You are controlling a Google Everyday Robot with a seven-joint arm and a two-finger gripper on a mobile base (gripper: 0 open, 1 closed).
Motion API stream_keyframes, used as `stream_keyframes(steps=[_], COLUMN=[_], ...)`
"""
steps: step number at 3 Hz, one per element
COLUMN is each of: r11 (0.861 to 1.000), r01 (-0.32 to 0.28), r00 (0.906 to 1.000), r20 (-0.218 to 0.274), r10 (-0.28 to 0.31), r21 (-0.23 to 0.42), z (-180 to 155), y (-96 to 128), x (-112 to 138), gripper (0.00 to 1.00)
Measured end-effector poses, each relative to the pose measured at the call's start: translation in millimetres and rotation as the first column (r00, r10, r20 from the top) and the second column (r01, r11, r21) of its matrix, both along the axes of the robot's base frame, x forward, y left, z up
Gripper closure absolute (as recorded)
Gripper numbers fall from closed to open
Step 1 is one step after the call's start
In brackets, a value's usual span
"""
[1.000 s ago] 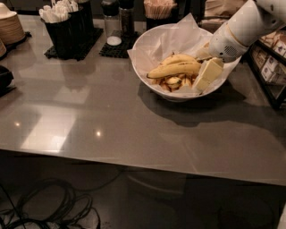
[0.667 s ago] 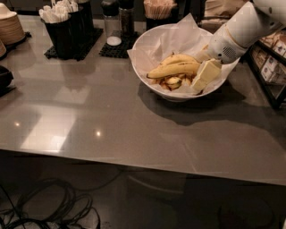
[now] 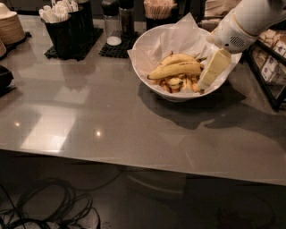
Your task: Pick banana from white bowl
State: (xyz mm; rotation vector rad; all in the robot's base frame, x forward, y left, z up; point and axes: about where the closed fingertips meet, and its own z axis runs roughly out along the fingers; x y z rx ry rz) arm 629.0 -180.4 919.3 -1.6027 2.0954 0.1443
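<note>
The white bowl [image 3: 145, 67], lined with crumpled white paper, stands on the grey counter at the back right. The long yellow banana [image 3: 176, 69] lies across its middle, in front of a shorter arched banana [image 3: 178, 57] and above small brown-streaked pieces [image 3: 174, 82]. My gripper [image 3: 204, 84] reaches down from the upper right into the right side of the bowl, its tip right beside the banana's right end. The white arm [image 3: 241, 24] hides the bowl's far right rim.
Black caddies with napkins and utensils [image 3: 62, 27], shakers [image 3: 111, 20] and a straw holder [image 3: 158, 9] stand along the back edge. A stack of brown plates [image 3: 9, 27] is at the far left. A dark shelf [image 3: 270, 67] stands right of the counter.
The gripper has shifted slightly inside the bowl's right side. The banana and the bowl have not moved.
</note>
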Motion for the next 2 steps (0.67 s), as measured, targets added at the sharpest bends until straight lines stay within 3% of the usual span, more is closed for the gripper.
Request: stream_keyframes(steps=[1, 2], r11=[0.999, 0.999], r01=[-0.005, -0.004], r00=[0.9993, 0.9992], r20=[0.038, 0.039], r10=[0.006, 0.006], r21=[-0.04, -0.041], z=[21.9, 22.3], y=[-0.5, -0.4], x=[1.5, 1.7], gripper=[0.0, 0.01])
